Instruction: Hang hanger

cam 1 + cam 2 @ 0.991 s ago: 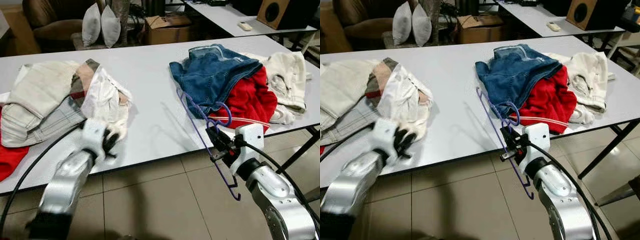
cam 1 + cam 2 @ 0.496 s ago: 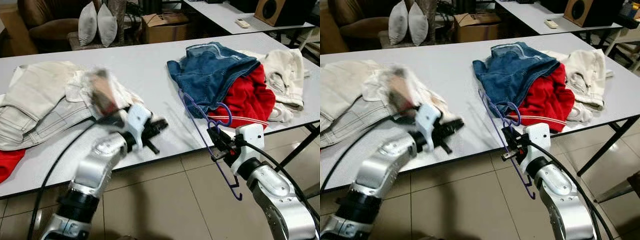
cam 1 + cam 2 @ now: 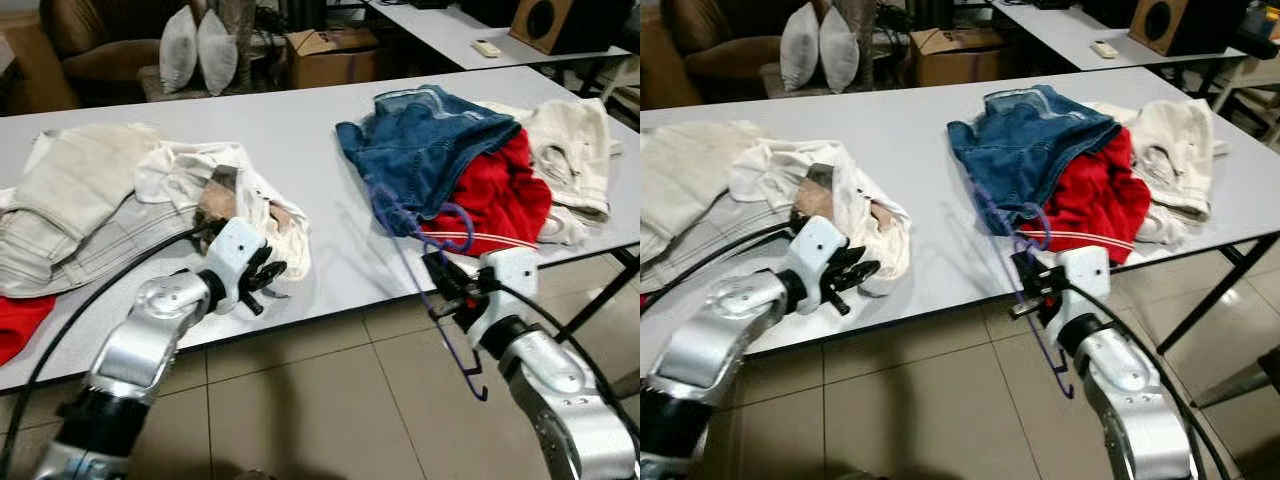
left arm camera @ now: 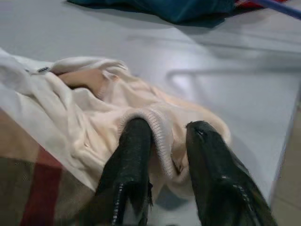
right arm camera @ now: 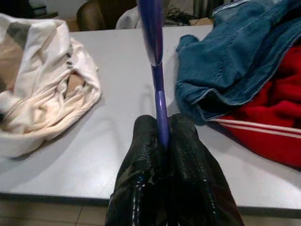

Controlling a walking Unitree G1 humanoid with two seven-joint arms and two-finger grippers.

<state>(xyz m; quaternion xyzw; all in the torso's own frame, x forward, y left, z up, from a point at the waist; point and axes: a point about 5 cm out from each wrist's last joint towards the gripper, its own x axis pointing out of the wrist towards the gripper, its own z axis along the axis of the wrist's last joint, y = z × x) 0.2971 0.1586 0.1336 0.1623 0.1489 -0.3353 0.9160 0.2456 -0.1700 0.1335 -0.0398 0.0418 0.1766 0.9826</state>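
A purple wire hanger (image 5: 153,33) stands tilted over the table's front edge, with my right gripper (image 3: 441,291) shut on it. In the right wrist view its fingers (image 5: 141,141) are pressed together around the wire. A crumpled cream garment (image 3: 262,207) with a plaid lining lies near the front edge of the white table (image 3: 300,130), left of the hanger. My left gripper (image 3: 263,281) is at the garment's near edge. The left wrist view has the ribbed hem (image 4: 162,136) lying between the two black fingers (image 4: 131,160).
Blue jeans (image 3: 425,140), a red garment (image 3: 500,195) and a cream jacket (image 3: 570,150) are heaped on the table's right half. Beige trousers (image 3: 70,200) are piled at the left. Behind the table are pillows (image 3: 195,50) and a cardboard box (image 3: 330,50). Tiled floor (image 3: 320,400) is in front.
My left gripper swung right and came partway back, dragging the cream garment rightward and toward the front edge. The right gripper and hanger have barely shifted.
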